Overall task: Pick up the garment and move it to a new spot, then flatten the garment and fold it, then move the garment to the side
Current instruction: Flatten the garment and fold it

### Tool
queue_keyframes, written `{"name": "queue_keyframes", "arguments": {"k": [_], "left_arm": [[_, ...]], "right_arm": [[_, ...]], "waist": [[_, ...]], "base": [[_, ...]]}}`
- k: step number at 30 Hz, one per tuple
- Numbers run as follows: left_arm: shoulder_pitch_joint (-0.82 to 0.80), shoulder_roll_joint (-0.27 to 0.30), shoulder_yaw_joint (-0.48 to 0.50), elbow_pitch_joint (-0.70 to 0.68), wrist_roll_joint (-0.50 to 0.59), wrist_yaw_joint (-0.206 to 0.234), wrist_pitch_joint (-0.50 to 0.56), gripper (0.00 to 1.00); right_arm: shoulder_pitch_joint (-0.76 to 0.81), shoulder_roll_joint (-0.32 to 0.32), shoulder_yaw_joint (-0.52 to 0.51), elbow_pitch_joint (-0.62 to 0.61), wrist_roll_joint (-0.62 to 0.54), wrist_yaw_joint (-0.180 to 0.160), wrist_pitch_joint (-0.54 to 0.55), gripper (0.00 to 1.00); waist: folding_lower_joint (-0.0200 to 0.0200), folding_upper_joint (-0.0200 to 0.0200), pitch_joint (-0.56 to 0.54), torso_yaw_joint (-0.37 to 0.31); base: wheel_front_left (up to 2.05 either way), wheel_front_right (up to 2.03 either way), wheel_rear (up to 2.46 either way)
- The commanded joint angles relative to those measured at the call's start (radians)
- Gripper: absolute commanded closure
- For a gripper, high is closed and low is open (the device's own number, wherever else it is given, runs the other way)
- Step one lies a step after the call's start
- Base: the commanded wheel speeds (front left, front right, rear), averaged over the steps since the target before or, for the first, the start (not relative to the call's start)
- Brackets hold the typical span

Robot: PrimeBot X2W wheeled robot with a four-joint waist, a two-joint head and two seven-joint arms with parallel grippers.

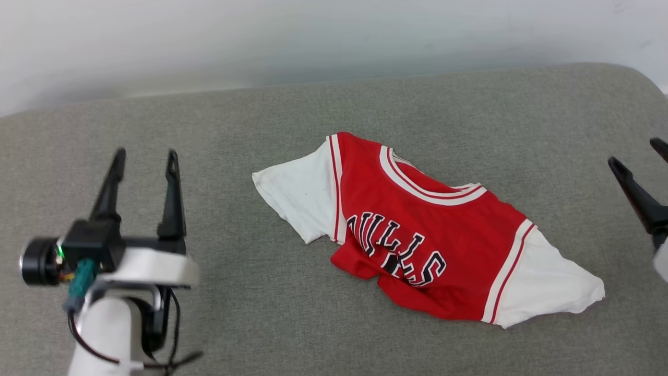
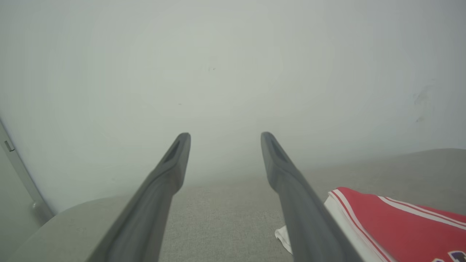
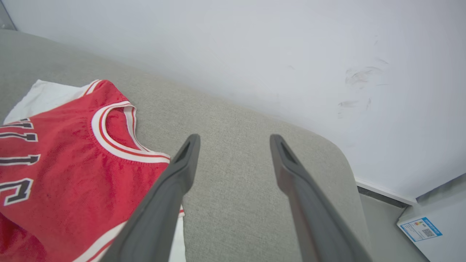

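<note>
Red garment (image 1: pixel 417 230) lies rumpled on grey cushion (image 1: pixel 261 313), between left pincer (image 1: pixel 146 156) and right pincer (image 1: pixel 635 152); both wide open, empty, clear of it.

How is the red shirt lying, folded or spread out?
Spread out, chest up, not folded: the garment has both white sleeves lying out to its sides, though its lower edge is rumpled.

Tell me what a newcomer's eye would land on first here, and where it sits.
The garment, a red jersey shirt with white sleeves and black lettering, lies rumpled in the middle of the grey cushion. The left gripper hangs open at the head view's lower left, apart from the cloth. The right gripper stands open at the right edge, holding nothing.
</note>
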Motion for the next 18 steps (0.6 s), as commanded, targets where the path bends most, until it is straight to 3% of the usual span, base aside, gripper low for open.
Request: {"name": "queue_keyframes", "arguments": {"k": [1, 9, 13, 18], "left_arm": [[-0.021, 0.009, -0.001, 0.008, 0.002, -0.006, -0.002, 0.0], [-0.26, 0.103, -0.051, 0.11, 0.003, -0.049, 0.022, 0.0], [-0.386, 0.149, -0.107, 0.14, -0.03, -0.063, 0.149, 0.0], [-0.528, 0.238, -0.272, 0.178, -0.156, -0.067, 0.403, 0.0]], "right_arm": [[0.03, 0.029, -0.024, -0.009, -0.013, -0.001, -0.012, 0.0], [0.242, 0.381, -0.369, -0.202, -0.315, -0.001, -0.122, 0.0], [0.33, 0.528, -0.453, -0.289, -0.413, -0.001, -0.143, 0.0], [0.388, 0.623, -0.481, -0.348, -0.468, -0.001, -0.156, 0.0]], "waist": [[0.0, 0.0, 0.004, -0.004], [0.0, 0.0, 0.054, -0.027], [0.0, 0.0, 0.093, -0.039], [0.0, 0.0, 0.139, -0.062]], "base": [[0.0, 0.0, 0.0], [0.0, 0.0, 0.0], [0.0, 0.0, 0.0], [0.0, 0.0, 0.0]]}}
